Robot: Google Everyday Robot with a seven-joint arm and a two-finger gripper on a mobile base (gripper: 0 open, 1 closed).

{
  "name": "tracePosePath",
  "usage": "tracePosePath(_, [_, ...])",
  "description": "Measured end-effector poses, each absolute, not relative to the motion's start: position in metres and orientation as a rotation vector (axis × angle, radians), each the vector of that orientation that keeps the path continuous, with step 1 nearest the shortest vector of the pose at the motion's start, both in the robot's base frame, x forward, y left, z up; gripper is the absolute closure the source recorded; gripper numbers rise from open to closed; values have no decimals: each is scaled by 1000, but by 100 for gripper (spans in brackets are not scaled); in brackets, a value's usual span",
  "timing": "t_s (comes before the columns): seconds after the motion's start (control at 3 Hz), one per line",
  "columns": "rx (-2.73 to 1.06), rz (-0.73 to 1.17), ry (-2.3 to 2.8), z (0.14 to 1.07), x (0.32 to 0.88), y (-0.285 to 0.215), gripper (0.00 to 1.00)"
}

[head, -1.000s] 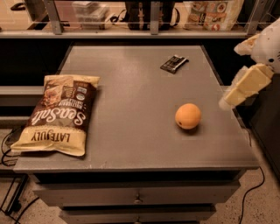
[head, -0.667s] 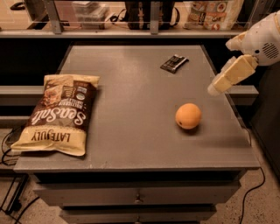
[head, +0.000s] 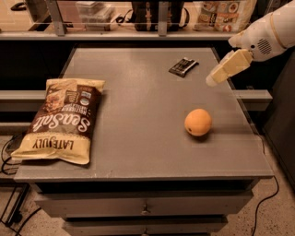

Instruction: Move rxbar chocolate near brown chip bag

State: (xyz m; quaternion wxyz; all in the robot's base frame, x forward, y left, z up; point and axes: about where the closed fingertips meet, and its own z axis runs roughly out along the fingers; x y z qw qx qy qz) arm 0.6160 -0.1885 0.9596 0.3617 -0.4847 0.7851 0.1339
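The rxbar chocolate (head: 183, 67), a small flat black bar with white lettering, lies at the far right of the grey table top (head: 138, 152). The brown chip bag (head: 62, 120), dark brown with tan ends and "LATE JULY" print, lies flat at the table's left edge. My gripper (head: 213, 80), cream-coloured on a white arm, hangs above the table's right side. It sits just right of the bar and a little nearer the front, apart from it and holding nothing.
A round orange (head: 198, 122) rests on the right half of the table, in front of the gripper. A rail and shelf with a pale printed bag (head: 226, 10) run along the back. Drawers (head: 145, 209) sit below the table top; cables lie on the floor.
My gripper has moved left and toward the back of the table, from off the right edge to beside the bar. The bar, orange and bag have not moved.
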Motion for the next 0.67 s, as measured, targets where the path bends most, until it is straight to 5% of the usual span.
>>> tracePosePath(0.67, [-1208, 372, 1987, 944, 658, -170, 0])
